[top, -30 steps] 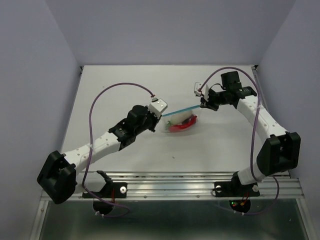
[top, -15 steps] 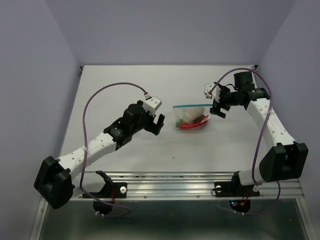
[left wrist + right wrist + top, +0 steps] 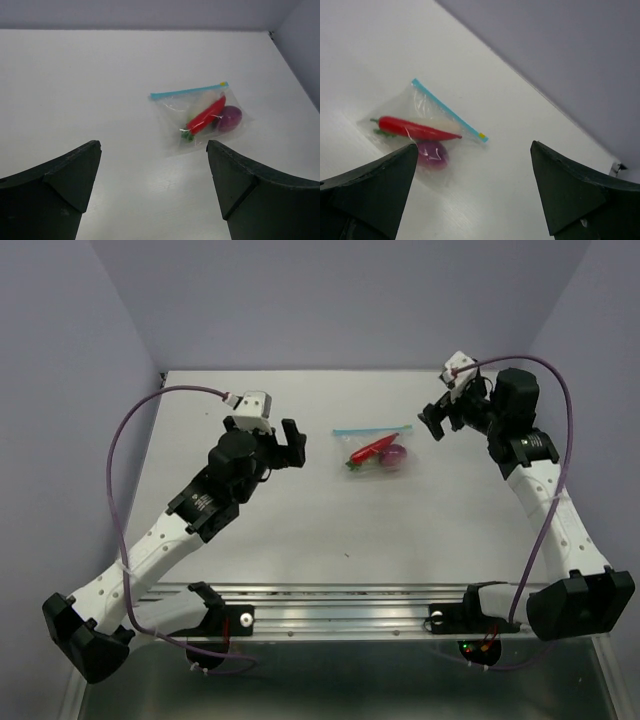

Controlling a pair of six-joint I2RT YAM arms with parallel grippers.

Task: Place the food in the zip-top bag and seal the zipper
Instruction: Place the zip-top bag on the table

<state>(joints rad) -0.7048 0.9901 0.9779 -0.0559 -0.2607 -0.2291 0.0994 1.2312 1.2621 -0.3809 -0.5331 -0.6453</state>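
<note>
Zip-top bag (image 3: 375, 448) lies flat on the counter (image 3: 300, 530), zipper (image 3: 372, 429) along its far edge; chili (image 3: 372, 449), onion (image 3: 396, 457) and radish (image 3: 206, 101) sit inside; left pincer (image 3: 285, 445) and right pincer (image 3: 438, 420) hover either side, jaws wide, holding nothing.

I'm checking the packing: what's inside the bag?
Through the clear bag: a red chili, a purple onion beside it, and a white radish partly covered by the chili.
</note>
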